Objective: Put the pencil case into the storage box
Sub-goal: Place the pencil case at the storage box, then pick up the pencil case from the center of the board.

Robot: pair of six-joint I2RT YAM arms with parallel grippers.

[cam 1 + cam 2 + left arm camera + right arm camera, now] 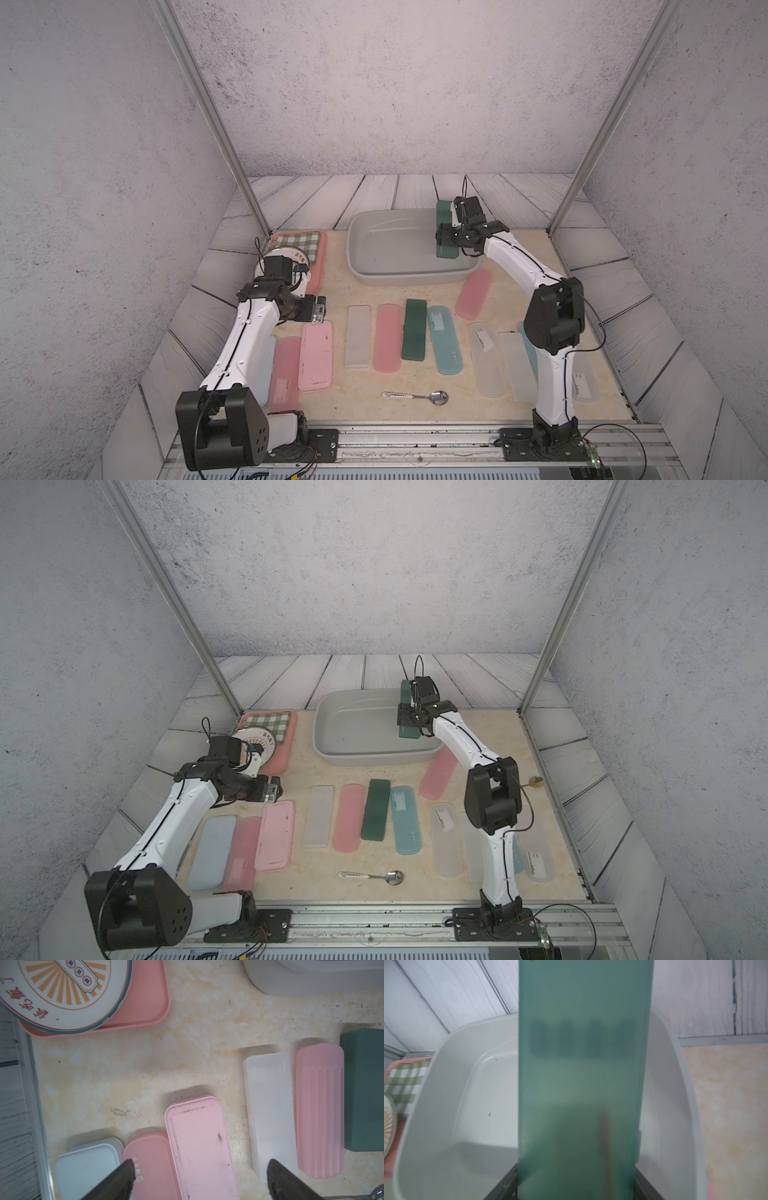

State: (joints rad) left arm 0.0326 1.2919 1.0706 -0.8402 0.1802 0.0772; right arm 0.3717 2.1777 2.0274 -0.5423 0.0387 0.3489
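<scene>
The green pencil case [581,1084] is clamped by the right end effector [448,243], long axis near-to-far, over the right end of the storage box [407,278]; left end effector [200,1164] gaping, empty.

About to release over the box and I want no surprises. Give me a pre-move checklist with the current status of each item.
1. Grip: right gripper clamped on the green pencil case: ok.
2. Position: case above the storage box interior: ok.
3. Far end of case inside the far rim: cannot tell.
4. Visible box floor bare: ok.
5. Standby: left gripper open, empty, away from the box: ok.
</scene>
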